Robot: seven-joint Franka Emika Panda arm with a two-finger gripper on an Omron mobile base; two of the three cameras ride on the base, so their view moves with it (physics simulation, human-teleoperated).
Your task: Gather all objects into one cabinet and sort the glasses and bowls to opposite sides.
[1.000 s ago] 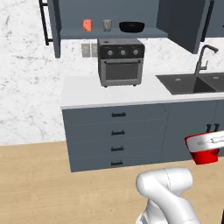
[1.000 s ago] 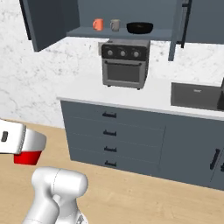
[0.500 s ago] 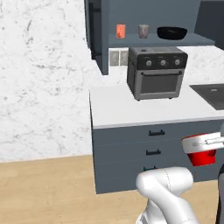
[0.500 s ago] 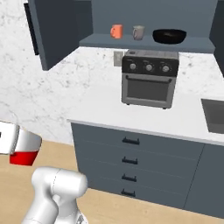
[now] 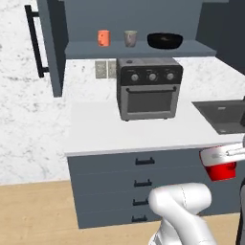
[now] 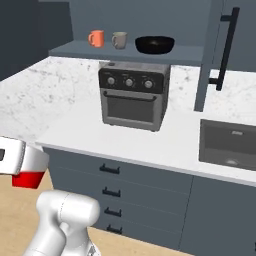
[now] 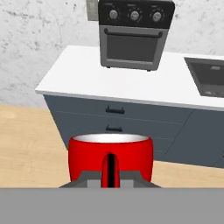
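Note:
My gripper (image 5: 226, 155) is shut on the bright red cup (image 5: 222, 171), held in front of the drawer unit, above counter height. The same red cup (image 6: 29, 178) hangs under the hand at the left edge of the right base view. Close up, the red cup (image 7: 110, 158) sits upright with its pale inside showing. In the open slate-blue cabinet (image 5: 139, 49), the shelf carries an orange cup (image 5: 103, 38), a grey-beige cup (image 5: 130, 38) and, to their right, the wide black bowl (image 5: 165, 40). These appear again as orange cup (image 6: 96, 38), grey-beige cup (image 6: 119, 39) and bowl (image 6: 154, 44).
A dark toaster oven (image 5: 149, 88) stands on the white counter (image 5: 95, 129) under the shelf. A sink (image 6: 227, 145) lies to its right. Cabinet doors with black bar handles (image 5: 33, 40) (image 6: 225, 45) stand open on both sides. Drawers (image 7: 113, 111) fill the counter front.
The whole picture has shifted and grown: the base has driven closer and sideways to the counter. The red cup stays in the shut gripper at the same place beside the arm.

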